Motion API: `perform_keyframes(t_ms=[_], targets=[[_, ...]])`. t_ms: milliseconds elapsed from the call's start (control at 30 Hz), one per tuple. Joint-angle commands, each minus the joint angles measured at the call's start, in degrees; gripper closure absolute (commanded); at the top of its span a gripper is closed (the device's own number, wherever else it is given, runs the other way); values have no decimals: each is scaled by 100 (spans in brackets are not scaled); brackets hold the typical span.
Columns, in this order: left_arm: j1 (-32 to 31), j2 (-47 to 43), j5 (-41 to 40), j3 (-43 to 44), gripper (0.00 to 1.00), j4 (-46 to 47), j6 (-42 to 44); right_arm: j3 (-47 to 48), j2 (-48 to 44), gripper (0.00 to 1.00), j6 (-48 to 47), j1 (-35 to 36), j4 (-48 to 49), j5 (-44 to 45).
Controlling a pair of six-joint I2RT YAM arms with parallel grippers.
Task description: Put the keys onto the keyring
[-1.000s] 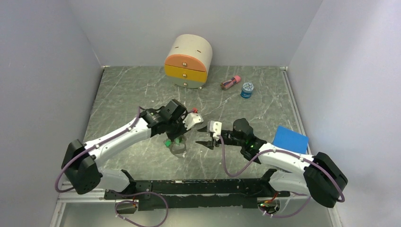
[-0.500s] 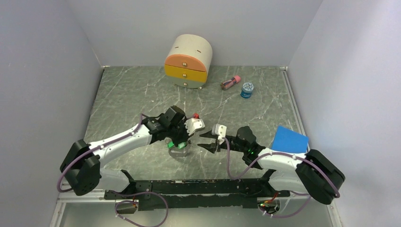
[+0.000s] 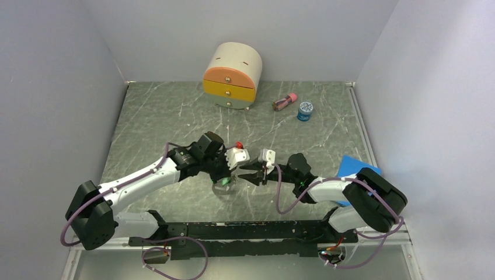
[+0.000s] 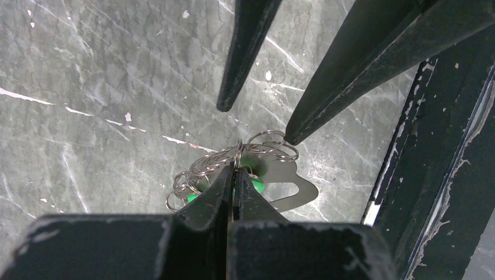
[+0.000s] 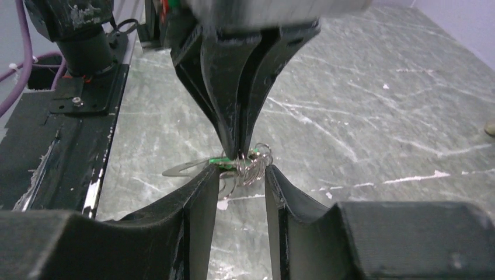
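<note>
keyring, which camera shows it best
The left wrist view: the keyring and its chain loops show clearly at the left pincer tips. The right wrist view shows a small tangle; in the top view it is barely a speck.

arms (image 3: 146, 178): white w/ blk joints | purple cables (image 3: 280, 195) | blk pincers

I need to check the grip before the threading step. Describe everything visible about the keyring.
The keyring is a cluster of thin, silvery wire loops with a short chain of small rings trailing off, bunched beside the green-headed keys. It looks like shiny metal. The left end effector, shut, pinches it at the loops, just above the marble tabletop. The right end effector is just to one side of it with its fingers apart; whether they touch it is unclear.
</note>
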Motion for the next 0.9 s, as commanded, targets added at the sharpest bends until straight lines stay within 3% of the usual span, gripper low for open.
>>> perform_keyframes(t_ms=[0,733,867], targets=[[-33,-93,164,212,98,-140,280,344,27,62,35,-10,319,-317],[-60,-241,427,209,97,37,209,712,917,66,478,-2,722,-783],[-59,-248,411,263,97,-30,268,803,1005,72,465,-3,651,-875]])
